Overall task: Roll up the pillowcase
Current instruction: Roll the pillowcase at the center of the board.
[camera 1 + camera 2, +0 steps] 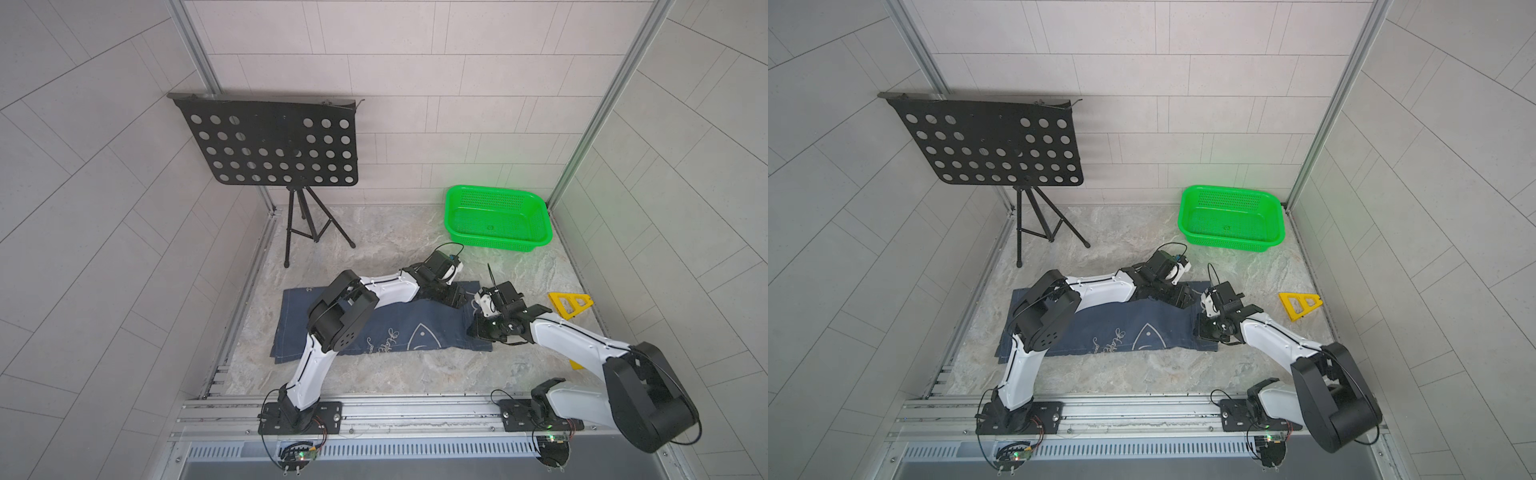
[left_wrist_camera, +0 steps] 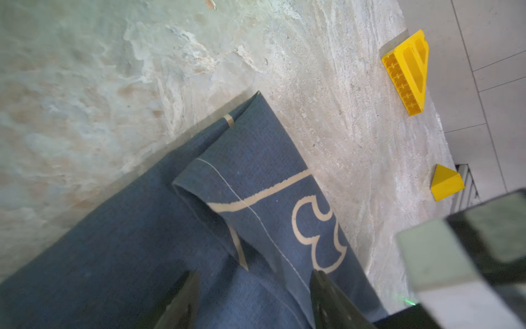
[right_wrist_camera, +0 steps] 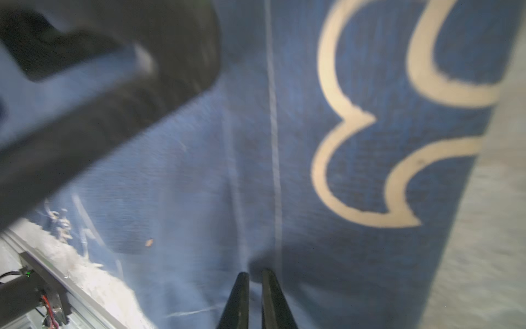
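Pale tiled walls [image 1: 415, 41] enclose a marbled floor [image 1: 395, 232].

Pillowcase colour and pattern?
Navy pillowcase, cream outline drawings, thin stitched seam; clearest in left wrist view.

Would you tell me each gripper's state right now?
Left gripper: open, fingers astride a fold of the navy-blue cloth pillowcase.
Right gripper: closed; whether it pinches cloth cannot be told.

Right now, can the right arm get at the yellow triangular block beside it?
Probably yes: the yellow triangular block lies on bare table near the right gripper, nothing between them. That gripper is down on the pillowcase.
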Tool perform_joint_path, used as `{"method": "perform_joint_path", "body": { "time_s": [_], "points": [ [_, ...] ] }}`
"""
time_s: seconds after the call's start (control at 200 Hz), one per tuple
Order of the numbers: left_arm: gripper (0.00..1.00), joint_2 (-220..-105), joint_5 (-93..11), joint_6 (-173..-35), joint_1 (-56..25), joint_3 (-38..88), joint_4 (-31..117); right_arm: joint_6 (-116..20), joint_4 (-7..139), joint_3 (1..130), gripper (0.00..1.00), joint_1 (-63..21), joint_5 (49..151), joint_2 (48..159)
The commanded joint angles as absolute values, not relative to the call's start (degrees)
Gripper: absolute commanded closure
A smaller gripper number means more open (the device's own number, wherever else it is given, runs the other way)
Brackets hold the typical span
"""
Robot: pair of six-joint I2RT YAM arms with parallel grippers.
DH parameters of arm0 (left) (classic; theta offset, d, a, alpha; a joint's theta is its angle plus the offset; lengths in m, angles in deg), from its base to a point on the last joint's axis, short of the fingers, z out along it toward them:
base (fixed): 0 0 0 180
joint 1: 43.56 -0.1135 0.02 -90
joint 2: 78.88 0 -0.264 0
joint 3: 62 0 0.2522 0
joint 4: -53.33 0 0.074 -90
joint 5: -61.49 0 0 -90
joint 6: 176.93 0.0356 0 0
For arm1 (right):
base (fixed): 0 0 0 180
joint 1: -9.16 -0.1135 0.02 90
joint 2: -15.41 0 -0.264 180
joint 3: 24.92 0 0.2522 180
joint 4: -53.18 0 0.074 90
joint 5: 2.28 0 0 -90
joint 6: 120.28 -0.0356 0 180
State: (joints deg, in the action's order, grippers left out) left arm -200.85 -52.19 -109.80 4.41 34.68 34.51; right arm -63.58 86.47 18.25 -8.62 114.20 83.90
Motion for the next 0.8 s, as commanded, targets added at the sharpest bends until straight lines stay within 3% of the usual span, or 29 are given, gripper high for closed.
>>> {"method": "perform_joint_path", "body": {
  "time_s": [0.0,0.12,0.31,0.795],
  "points": [
    [0.36,-201.7,-45.6,-105.5,5.1,37.9,29.1,-63.0,92.4,19.0,0.78,-4.5,112.9,77.2],
    [0.37,-201.5,-40.3,-101.4,6.3,40.5,25.7,-61.6,94.9,19.2,0.67,2.8,112.9,72.4],
    [0.41,-203.8,-32.3,-95.8,9.6,45.6,21.2,-57.7,90.5,20.0,0.46,9.7,117.1,77.5],
    [0.49,-209.9,-23.1,-85.2,12.6,50.5,16.2,-59.8,78.4,26.2,0.45,12.5,126.6,99.0]
  ]
}}
